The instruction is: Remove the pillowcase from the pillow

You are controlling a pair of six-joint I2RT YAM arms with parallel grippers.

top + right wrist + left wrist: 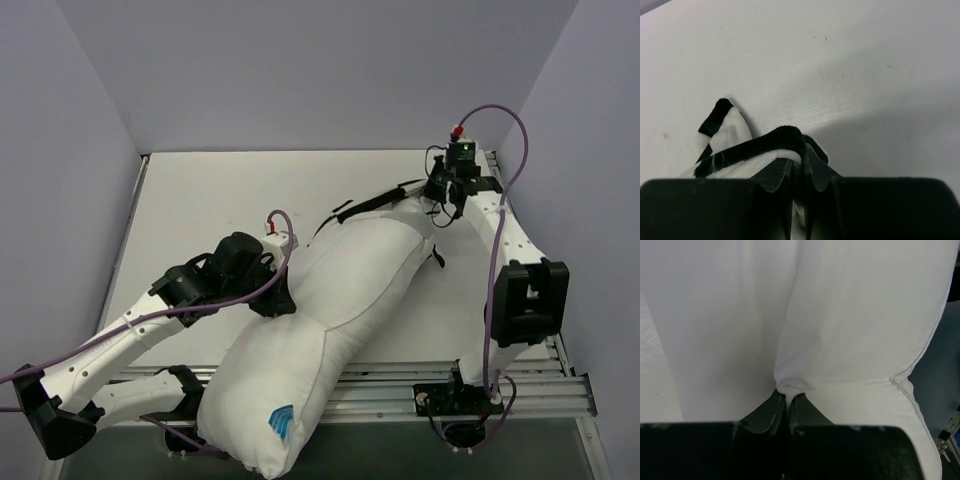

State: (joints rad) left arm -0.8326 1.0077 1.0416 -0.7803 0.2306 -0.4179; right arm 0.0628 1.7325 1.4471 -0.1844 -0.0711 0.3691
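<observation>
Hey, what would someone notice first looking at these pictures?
A plump white pillow with a blue mark sprawls diagonally across the table from the near edge. The left end effector pinches its side; the right end effector grips the black-and-white pillowcase at the far right.

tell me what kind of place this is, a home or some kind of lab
Most likely a robotics lab test cell, not a home: a white table boxed in by plain walls, robot arms mounted on a metal rail at its near edge, and loose purple cables.
</observation>
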